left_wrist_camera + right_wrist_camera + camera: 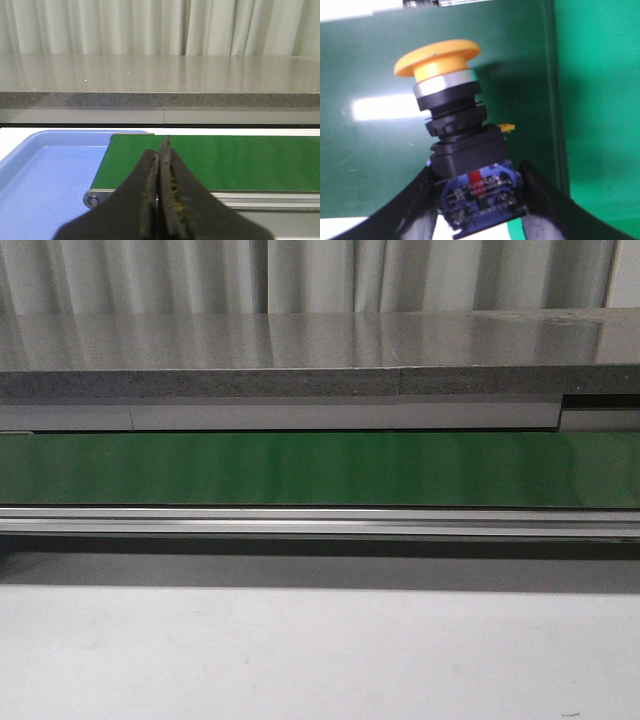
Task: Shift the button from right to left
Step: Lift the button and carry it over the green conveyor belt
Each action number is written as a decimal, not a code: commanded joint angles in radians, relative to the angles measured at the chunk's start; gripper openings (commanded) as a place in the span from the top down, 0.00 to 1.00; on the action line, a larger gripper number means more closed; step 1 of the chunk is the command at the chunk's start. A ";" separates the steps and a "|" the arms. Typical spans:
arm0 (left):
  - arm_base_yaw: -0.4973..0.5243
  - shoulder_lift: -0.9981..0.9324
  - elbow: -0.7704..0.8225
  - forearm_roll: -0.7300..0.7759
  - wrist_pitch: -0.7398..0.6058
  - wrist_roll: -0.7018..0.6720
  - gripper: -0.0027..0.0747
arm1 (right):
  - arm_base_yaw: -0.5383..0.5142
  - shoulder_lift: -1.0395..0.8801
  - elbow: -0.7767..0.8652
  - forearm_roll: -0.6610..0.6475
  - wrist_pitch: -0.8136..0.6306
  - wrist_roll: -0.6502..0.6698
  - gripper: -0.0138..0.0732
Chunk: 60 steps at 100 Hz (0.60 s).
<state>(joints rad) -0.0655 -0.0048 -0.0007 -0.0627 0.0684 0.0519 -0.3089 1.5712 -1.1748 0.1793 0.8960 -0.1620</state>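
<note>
The button shows only in the right wrist view: a yellow mushroom cap on a black body with a blue and red base. My right gripper is shut on its blue base and holds it over the green belt. My left gripper is shut and empty, hovering over the left end of the green belt. The front view shows the belt with neither gripper nor button in sight.
A blue tray lies just off the belt's left end. A grey stone counter runs behind the belt, with curtains beyond. A metal rail edges the belt's front, and a white table lies before it.
</note>
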 commanded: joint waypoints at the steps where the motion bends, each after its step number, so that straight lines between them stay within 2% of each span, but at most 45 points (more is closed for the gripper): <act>1: 0.003 -0.033 0.045 -0.009 -0.083 -0.001 0.99 | 0.001 -0.012 -0.026 0.027 0.004 0.007 0.67; 21: 0.003 -0.033 0.045 -0.009 -0.083 -0.001 0.99 | 0.001 0.006 -0.026 0.045 0.004 0.007 0.65; 26: 0.003 -0.033 0.045 -0.009 -0.083 -0.001 0.99 | 0.001 0.006 -0.026 0.045 0.000 0.007 0.59; 35: 0.003 -0.033 0.045 -0.009 -0.083 -0.001 0.99 | 0.001 0.006 -0.026 0.045 -0.006 0.007 0.40; 43: 0.003 -0.033 0.045 -0.009 -0.083 -0.001 0.99 | 0.001 0.006 -0.026 0.046 -0.008 0.007 0.28; 48: 0.003 -0.033 0.045 -0.009 -0.083 -0.001 0.99 | 0.001 0.006 -0.026 0.046 -0.009 0.007 0.25; 60: 0.003 -0.033 0.045 -0.009 -0.083 -0.001 0.99 | 0.001 0.005 -0.026 0.049 -0.009 0.007 0.24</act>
<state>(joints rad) -0.0655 -0.0048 -0.0007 -0.0627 0.0684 0.0519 -0.3089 1.6143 -1.1748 0.2089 0.9104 -0.1522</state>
